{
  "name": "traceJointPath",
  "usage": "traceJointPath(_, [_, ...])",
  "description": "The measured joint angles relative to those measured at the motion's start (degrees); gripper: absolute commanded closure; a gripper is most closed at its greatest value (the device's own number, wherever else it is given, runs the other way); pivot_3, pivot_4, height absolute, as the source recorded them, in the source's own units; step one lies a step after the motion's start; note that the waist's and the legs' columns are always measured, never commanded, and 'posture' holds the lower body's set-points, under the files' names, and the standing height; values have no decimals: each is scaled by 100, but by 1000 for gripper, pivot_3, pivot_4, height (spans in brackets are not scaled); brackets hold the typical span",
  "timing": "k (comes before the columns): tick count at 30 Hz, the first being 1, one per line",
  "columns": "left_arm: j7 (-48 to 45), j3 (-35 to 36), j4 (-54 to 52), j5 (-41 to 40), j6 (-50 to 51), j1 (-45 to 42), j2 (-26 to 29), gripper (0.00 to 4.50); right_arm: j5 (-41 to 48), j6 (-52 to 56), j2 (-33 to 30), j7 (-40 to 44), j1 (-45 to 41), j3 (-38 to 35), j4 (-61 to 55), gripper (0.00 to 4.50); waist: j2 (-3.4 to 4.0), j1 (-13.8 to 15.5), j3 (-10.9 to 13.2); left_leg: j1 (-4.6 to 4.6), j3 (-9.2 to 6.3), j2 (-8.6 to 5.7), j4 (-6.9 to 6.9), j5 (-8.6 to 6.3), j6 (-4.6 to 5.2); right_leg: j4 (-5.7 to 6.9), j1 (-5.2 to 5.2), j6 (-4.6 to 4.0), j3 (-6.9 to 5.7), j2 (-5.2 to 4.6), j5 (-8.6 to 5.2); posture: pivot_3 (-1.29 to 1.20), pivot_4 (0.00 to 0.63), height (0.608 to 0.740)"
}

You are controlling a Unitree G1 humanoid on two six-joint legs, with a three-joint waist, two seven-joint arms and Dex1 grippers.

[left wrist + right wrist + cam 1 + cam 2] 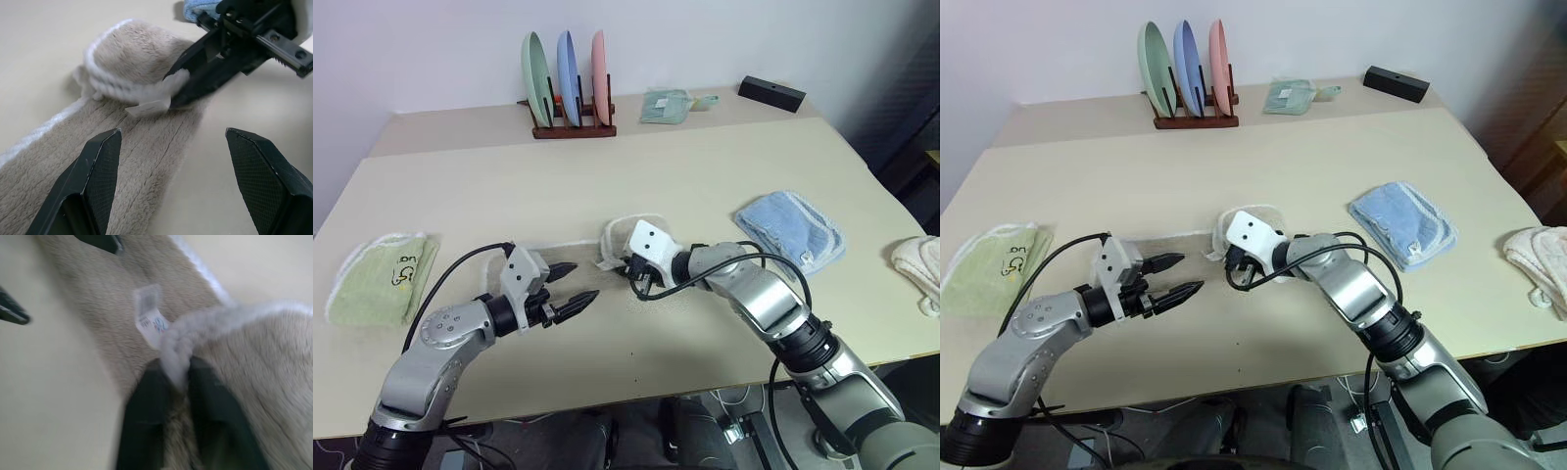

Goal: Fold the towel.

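The right hand pinches the white-piped edge of the beige terry towel, folding it over mid-worktop. The left hand hovers released. Next, probably: lay the edge flat and let go.

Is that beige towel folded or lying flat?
Partly folded: the towel's end is doubled back over itself, its white edge between the right gripper's fingers.

Head stereo pair looks down over table; wrist views close — share towel.

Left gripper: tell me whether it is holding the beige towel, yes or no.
No: the left gripper has its two fingers spread with nothing between them, above the towel, while the right gripper pinches the folded white edge.
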Motion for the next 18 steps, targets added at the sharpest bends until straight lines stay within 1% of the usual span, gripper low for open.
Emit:
traceJointPath(1, [4, 1, 0, -1, 4, -1, 7, 1009, 77, 20, -19, 93, 35, -77, -83, 2191, 0, -3, 0, 0, 0, 0, 0, 0, 0, 0, 0, 0, 0, 0, 0, 0, 150, 740])
traceJointPath(2, [6, 4, -1, -3, 9, -1, 16, 1009, 115, 20, -67, 170, 60, -126, -184, 1586, 0, -4, 0, 1, 0, 0, 0, 0, 0, 0, 0, 0, 0, 0, 0, 0, 150, 740])
traceJointPath(4, [7, 10, -1, -9, 22, -1, 32, 1009, 132, 8, -183, 272, 87, -221, -308, 654, 0, -2, 0, 1, 0, 0, 0, 0, 0, 0, 0, 0, 0, 0, 0, 0, 150, 740])
traceJointPath(7, [29, 76, -9, -23, 44, 54, 71, 1009, 233, -162, -520, 472, 256, -583, -455, 654, 0, 11, 0, -1, 0, -2, 0, -1, 2, -3, 1, 0, 0, -1, 0, 0, 150, 740])
traceJointPath(8, [64, 147, -13, -30, 61, 111, 75, 1009, 340, -249, -662, 597, 337, -808, -528, 900, 0, 4, 0, -1, 0, -2, 0, -1, 2, -4, 1, 0, 0, -1, 0, 0, 150, 740])
traceJointPath(10, [143, 321, -98, -80, 150, 291, 86, 1009, 702, -240, -722, 747, 374, -1341, -588, 1678, -1, -16, 0, 2, 0, 0, -3, -2, 2, -3, 0, 0, 2, 1, 0, 0, 150, 740])
traceJointPath(11, [172, 379, -145, -131, 176, 355, 84, 1009, 838, -229, -713, 759, 363, -1574, -596, 2139, -1, -19, 0, 4, 0, 1, -6, -2, 2, -2, 1, 0, 2, 1, 0, 0, 150, 740])
traceJointPath(12, [222, 458, -234, -170, 195, 452, 74, 1009, 909, -208, -664, 719, 320, -1738, -567, 2716, -1, -22, 0, 4, 0, 4, -6, -2, 1, -2, 0, 0, 2, 3, 0, 0, 150, 740])
traceJointPath(15, [353, 561, -403, -240, 290, 709, 41, 1009, 810, -278, -511, 496, 221, -1798, -249, 4154, 0, -8, 0, 5, 1, 4, -6, -3, 0, -2, 1, 0, 2, 3, 0, 0, 150, 740])
traceJointPath(16, [399, 603, -443, -245, 309, 797, 21, 1009, 739, -326, -430, 420, 209, -1770, -88, 4489, 0, 2, 0, 3, 1, 3, -5, -3, 0, -2, 2, 0, 2, 2, 0, 0, 150, 740])
traceJointPath(18, [547, 635, -560, -231, 312, 990, -40, 1009, 563, -608, -158, 250, 186, -1672, 296, 4489, -3, -2, -1, 5, 2, 2, -2, -3, 0, -3, 5, 0, 2, 1, 0, 0, 150, 740])
